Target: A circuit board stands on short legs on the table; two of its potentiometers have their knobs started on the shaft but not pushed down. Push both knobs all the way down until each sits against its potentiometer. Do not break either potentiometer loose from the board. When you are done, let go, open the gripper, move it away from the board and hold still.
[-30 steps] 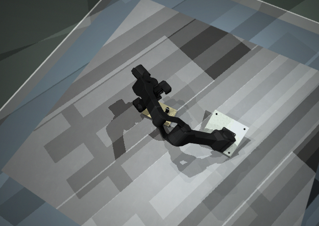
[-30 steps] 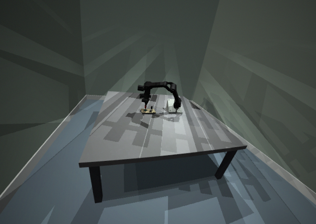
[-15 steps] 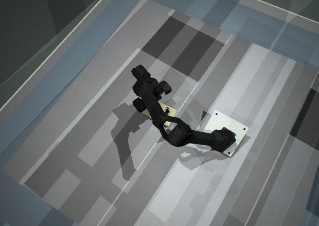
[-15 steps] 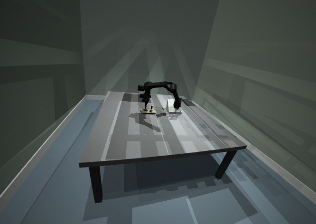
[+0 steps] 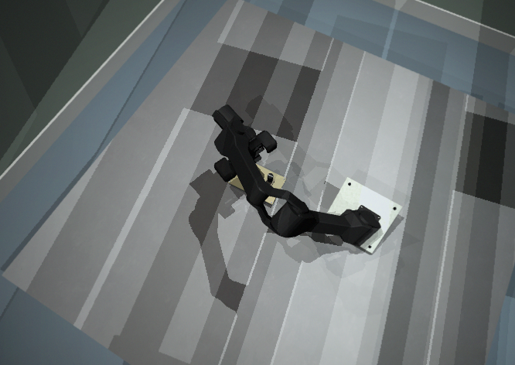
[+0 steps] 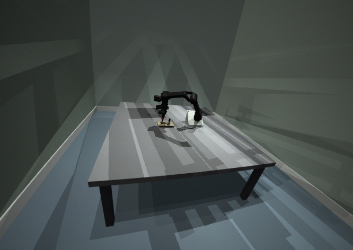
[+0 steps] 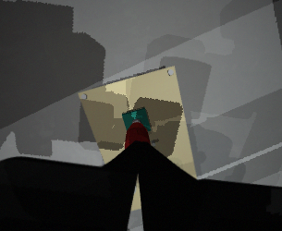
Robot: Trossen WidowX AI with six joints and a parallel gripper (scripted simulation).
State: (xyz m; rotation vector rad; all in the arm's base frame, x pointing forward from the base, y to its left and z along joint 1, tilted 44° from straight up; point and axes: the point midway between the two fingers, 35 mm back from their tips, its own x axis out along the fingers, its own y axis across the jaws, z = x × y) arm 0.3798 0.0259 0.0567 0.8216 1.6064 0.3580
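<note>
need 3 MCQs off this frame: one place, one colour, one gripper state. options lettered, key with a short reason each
1. Where is the gripper?
A. over the circuit board
B. over the arm's white base plate
C. off the table's edge

2. What colour is the knob under the fingertips?
A. yellow
B. red
C. white

3. What state is the gripper in?
A. wide open
B. shut with nothing between the fingers
C. clamped round the board's edge

Key: 1 A, the wrist view shows the tan board straight below the fingers. 2 B, a red knob sits on the teal potentiometer. 3 B, the black fingers meet at a thin seam above the knob.
</note>
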